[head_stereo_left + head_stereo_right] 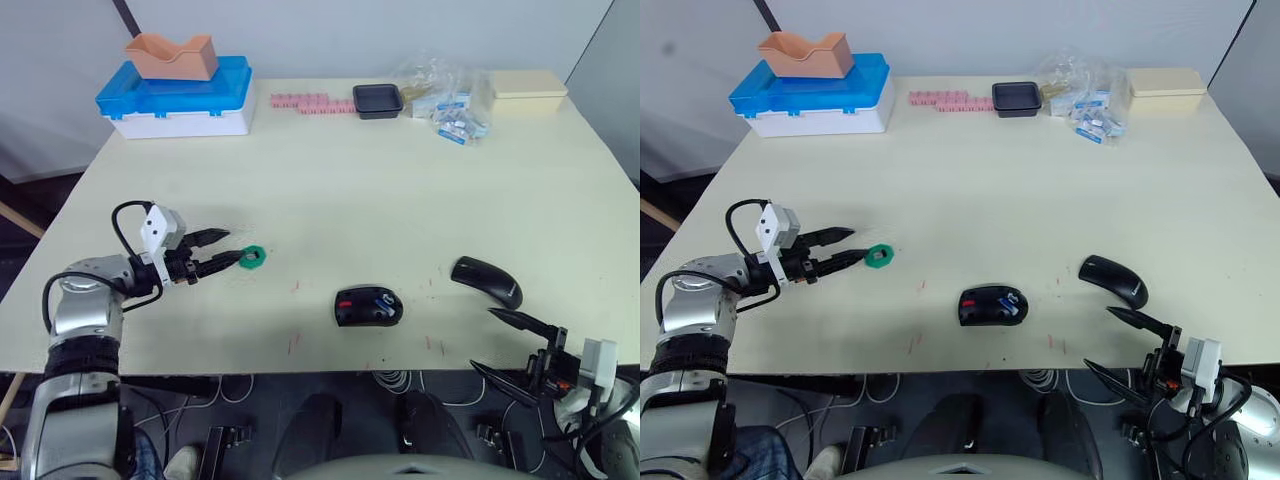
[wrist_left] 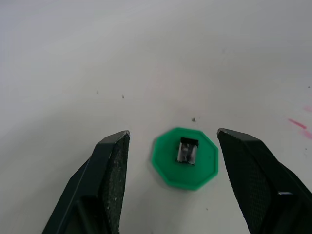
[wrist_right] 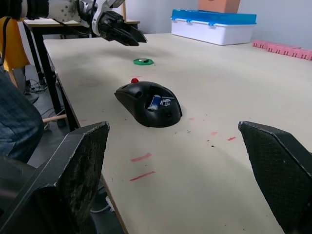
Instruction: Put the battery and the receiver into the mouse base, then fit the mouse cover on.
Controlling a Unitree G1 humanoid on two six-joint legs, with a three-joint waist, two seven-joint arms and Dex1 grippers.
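The black mouse base (image 1: pixel 368 306) lies near the table's front edge. The battery (image 3: pixel 155 101), blue-ended, rests inside it beside red parts. To its right lies the glossy black mouse cover (image 1: pixel 486 280), arched side up. A green round disc (image 1: pixel 253 257) sits left of the base, and a small black and silver piece on it (image 2: pixel 187 150) looks like the receiver. My left gripper (image 1: pixel 232 246) is open, its fingertips (image 2: pixel 117 146) flanking the disc just short of it. My right gripper (image 1: pixel 483 338) is open and empty, off the front edge below the cover.
At the back stand a white box with a blue lid (image 1: pixel 178 95) carrying an orange tray (image 1: pixel 172 55), a pink strip (image 1: pixel 312 103), a small black tray (image 1: pixel 378 100), plastic bags (image 1: pixel 450 100) and a cream box (image 1: pixel 525 83). Red marks dot the table near the base.
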